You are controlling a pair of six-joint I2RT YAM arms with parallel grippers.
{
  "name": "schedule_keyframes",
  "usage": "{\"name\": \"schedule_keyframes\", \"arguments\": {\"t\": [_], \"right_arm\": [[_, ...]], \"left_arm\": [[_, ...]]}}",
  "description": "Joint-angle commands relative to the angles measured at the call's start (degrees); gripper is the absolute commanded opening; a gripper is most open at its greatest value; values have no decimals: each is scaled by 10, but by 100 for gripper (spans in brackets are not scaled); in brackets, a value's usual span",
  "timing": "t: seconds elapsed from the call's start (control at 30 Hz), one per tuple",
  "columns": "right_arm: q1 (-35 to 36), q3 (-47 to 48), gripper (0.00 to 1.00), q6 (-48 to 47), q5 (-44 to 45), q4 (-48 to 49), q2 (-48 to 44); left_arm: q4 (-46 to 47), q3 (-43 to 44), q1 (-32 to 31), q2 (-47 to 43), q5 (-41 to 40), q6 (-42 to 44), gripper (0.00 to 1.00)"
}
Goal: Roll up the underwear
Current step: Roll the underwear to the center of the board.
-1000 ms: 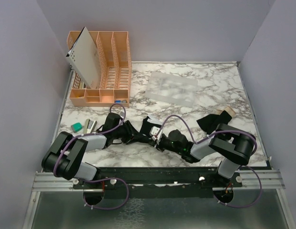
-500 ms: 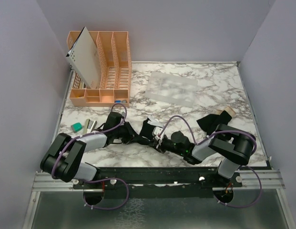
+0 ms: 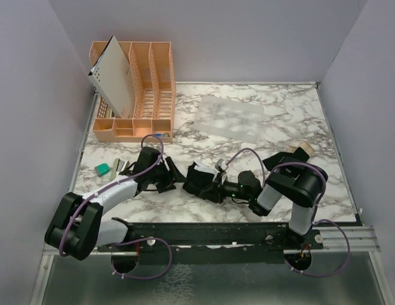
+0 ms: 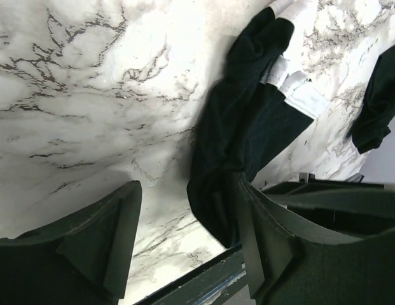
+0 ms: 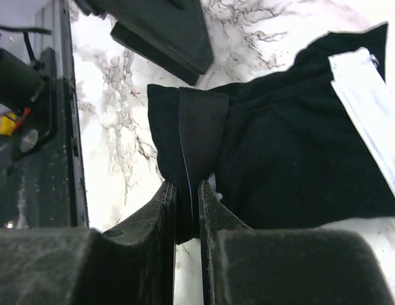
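**A:** Starting overhead, where is the garment sitting?

**B:** The crumpled black fabric underwear (image 3: pixel 198 178) is lying on the white marble-patterned counter (image 3: pixel 299 114) near the front edge, between the two arms. The left hand (image 3: pixel 166 179) is hovering just beside it on one side. The right hand (image 3: pixel 210 189) is meeting it from the other. A second black underwear with a tan band (image 3: pixel 283 160) is lying well apart to the right, probably waiting its turn.

**A:** What is the left wrist view adding?

**B:** The gap, which I cannot read from overhead. The left hand (image 4: pixel 187 190) is standing wide and gripping nothing. Bare counter is showing between its fingers, and the cloth's edge is lying just beside one of them. I judge that it is lining up to take hold of that edge.

**A:** And the right wrist view?

**B:** It is showing the grip itself. The right hand (image 5: pixel 186 190) is pinching narrow on a folded edge of the underwear, most likely anchoring the fabric so it can be turned over itself. It is also showing a white waistband running along the edge of the cloth. The roll is looking barely begun.
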Motion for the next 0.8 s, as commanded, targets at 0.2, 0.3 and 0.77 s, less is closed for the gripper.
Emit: {"name": "schedule_keyframes", "arguments": {"t": [0.2,0.3,0.77], "right_arm": [[-82,24,0,228,-124,8,100],[-95,59,0,258,-141,-69,115],[-136,108,1,324,-175,-214,147]], "left_arm": [[18,-1,3,-69,10,12,78],[60,-16,3,-71,37,15,82],[124,-46,3,-4,54,94,86]]}}
